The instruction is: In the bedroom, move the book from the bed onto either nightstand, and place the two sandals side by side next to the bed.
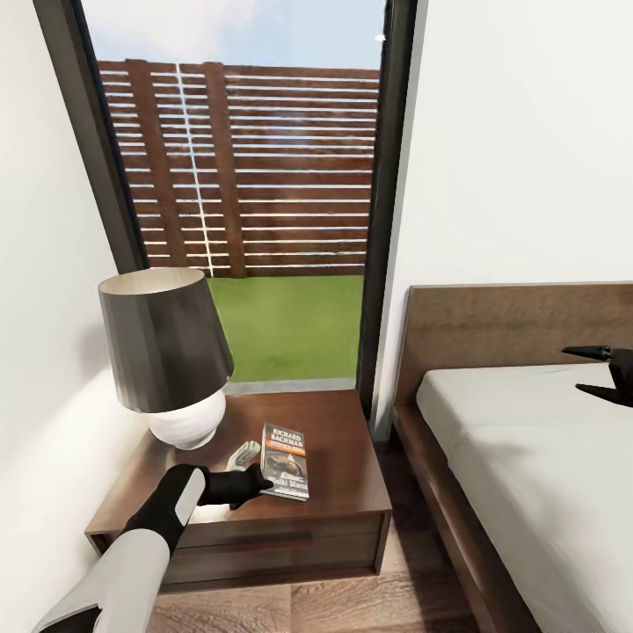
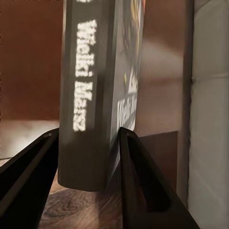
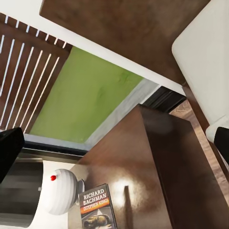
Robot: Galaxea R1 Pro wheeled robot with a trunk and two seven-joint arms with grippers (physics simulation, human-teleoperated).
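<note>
Left claw [image 1: 260, 483] is down at the near end of the book [image 1: 286, 461], and the wrist camera shows its two fingers [image 2: 28, 176] sitting on either side of the book's spine, so it looks clamped on the book. That book is tilted up over the nightstand [image 1: 334, 457], cover toward the head camera, just right of the lamp [image 1: 167, 360] with its dark shade and round white base. Behind is the tall window [image 1: 255, 176] with grass and a slatted fence. Further right is the bed [image 1: 527, 457], with the right claw [image 1: 607, 374] hanging over the mattress, fingers spread apart.
</note>
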